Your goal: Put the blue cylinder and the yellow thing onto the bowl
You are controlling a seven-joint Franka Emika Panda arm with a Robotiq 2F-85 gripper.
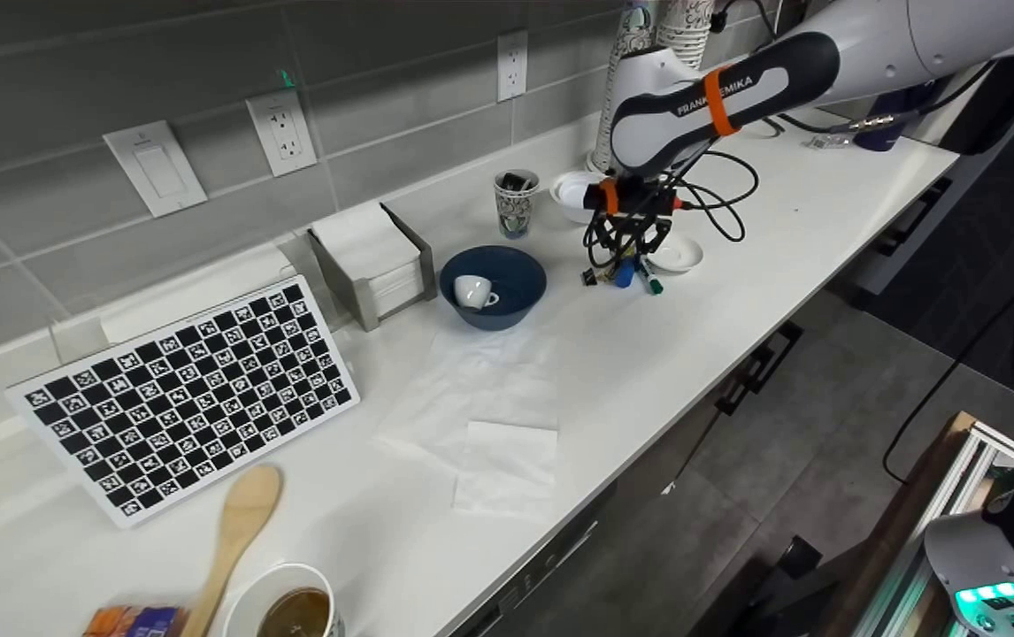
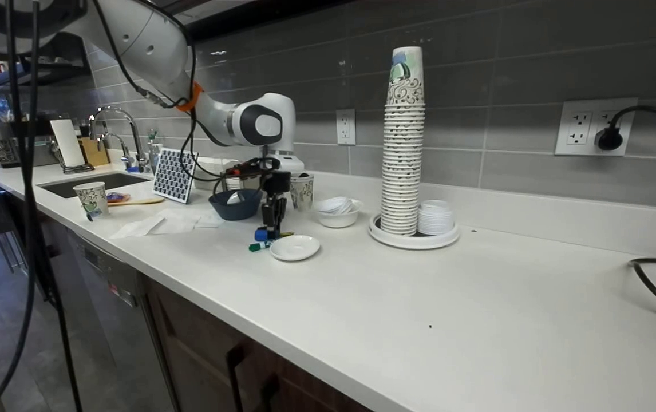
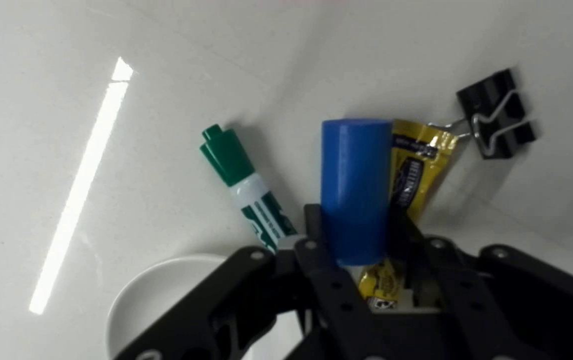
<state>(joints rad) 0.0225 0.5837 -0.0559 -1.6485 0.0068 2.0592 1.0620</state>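
The blue cylinder (image 3: 356, 185) lies between the two fingers of my gripper (image 3: 355, 225) in the wrist view, with a finger against each side. It also shows low at the fingertips in both exterior views (image 1: 625, 274) (image 2: 260, 235). The yellow thing (image 3: 422, 172) is a flat yellow packet on the counter, under and beside the cylinder; the cylinder and fingers hide its middle. Its end shows in an exterior view (image 2: 287, 234). The bowl, a small shallow white dish (image 1: 677, 256) (image 2: 295, 248), stands close beside the gripper. Its rim (image 3: 131, 295) is partly hidden in the wrist view.
A green marker (image 3: 231, 160) lies between dish and cylinder. A black binder clip (image 3: 496, 115) touches or nearly touches the packet. A dark blue bowl (image 1: 525, 287) holds a white cup (image 1: 472, 292). A patterned cup (image 1: 514, 208), a white bowl (image 2: 336, 217) and stacked cups (image 2: 402, 166) stand nearby.
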